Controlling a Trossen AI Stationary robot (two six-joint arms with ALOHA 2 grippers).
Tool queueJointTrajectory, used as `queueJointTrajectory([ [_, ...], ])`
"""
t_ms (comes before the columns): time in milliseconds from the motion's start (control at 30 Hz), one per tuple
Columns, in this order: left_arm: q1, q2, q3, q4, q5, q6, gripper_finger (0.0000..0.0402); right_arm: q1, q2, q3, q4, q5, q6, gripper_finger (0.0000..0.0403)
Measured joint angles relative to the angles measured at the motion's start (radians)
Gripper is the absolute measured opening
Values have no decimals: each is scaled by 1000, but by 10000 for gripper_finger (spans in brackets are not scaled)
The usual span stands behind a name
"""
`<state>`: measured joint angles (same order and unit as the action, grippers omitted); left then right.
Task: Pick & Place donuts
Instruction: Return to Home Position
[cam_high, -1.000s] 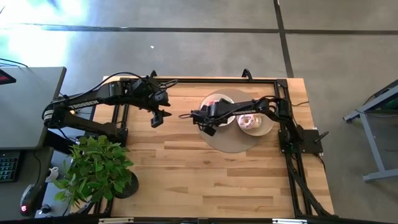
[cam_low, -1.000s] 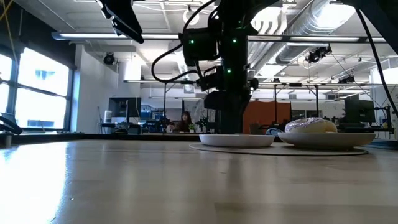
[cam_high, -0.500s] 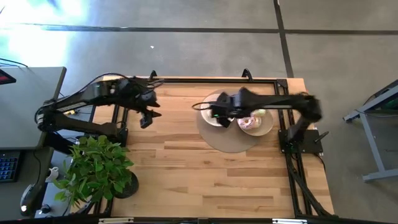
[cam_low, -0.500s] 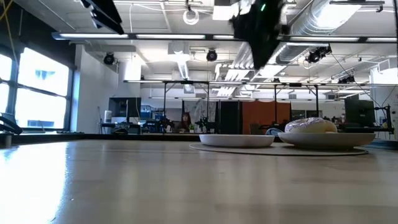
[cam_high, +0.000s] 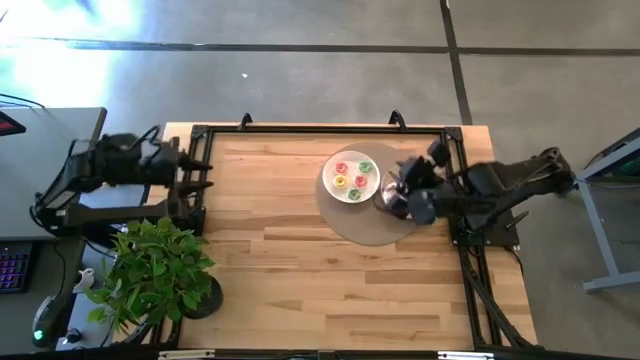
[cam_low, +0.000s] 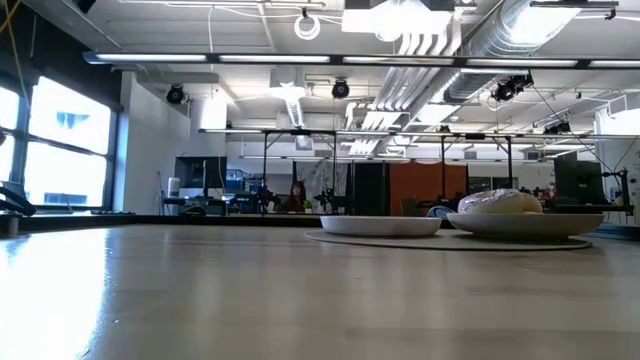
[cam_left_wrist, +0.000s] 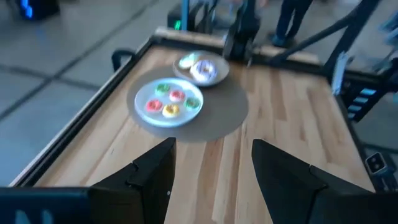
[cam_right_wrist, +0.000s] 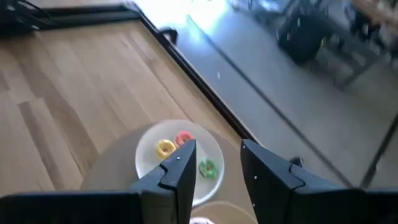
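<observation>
Several small ring donuts, iced red, green and yellow (cam_high: 352, 178), lie on a white plate (cam_high: 330, 185) on a round grey mat (cam_high: 350, 225) at the table's far right. They also show in the left wrist view (cam_left_wrist: 169, 101) and the right wrist view (cam_right_wrist: 182, 151). A second plate (cam_left_wrist: 214, 76) beside it holds larger pale donuts (cam_left_wrist: 200, 68), seen as a white mound in the low view (cam_low: 498, 202). My left gripper (cam_left_wrist: 211, 168) is open and empty at the table's left edge (cam_high: 196, 170). My right gripper (cam_right_wrist: 217, 171) is open and empty, raised over the second plate (cam_high: 392, 190).
A potted green plant (cam_high: 155, 270) stands at the table's near left corner. A black frame rail (cam_high: 320, 128) runs around the table's edges. Bare wood (cam_high: 320, 280) lies in the middle and near parts. Neither gripper shows in the low view.
My right gripper has risen from above the small-donut plate and drawn back toward the table's right edge, over the second plate. My left gripper has drawn back from over the table's left part to its left edge. The plates and donuts have stayed where they were.
</observation>
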<state>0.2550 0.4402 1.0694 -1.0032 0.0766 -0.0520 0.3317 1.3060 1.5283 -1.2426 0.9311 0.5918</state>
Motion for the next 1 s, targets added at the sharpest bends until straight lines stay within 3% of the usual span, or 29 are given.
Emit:
queueJointTrajectory([
  [167,0,-213,-218,160,54,2,209,80,-109,-263,265,28,-125,122],
  [300,0,-312,-372,276,70,2,209,108,-230,-499,515,24,-221,123],
  [500,0,-347,-576,490,71,-7,209,119,-486,-850,966,-82,-361,123],
  [667,0,-337,-720,720,132,-63,209,119,-687,-1081,1306,-183,-541,124],
  [833,0,-338,-848,852,146,-68,209,119,-834,-1224,1470,-256,-679,124],
  [1000,0,-338,-942,944,117,-84,209,119,-949,-1311,1498,-309,-705,124],
])
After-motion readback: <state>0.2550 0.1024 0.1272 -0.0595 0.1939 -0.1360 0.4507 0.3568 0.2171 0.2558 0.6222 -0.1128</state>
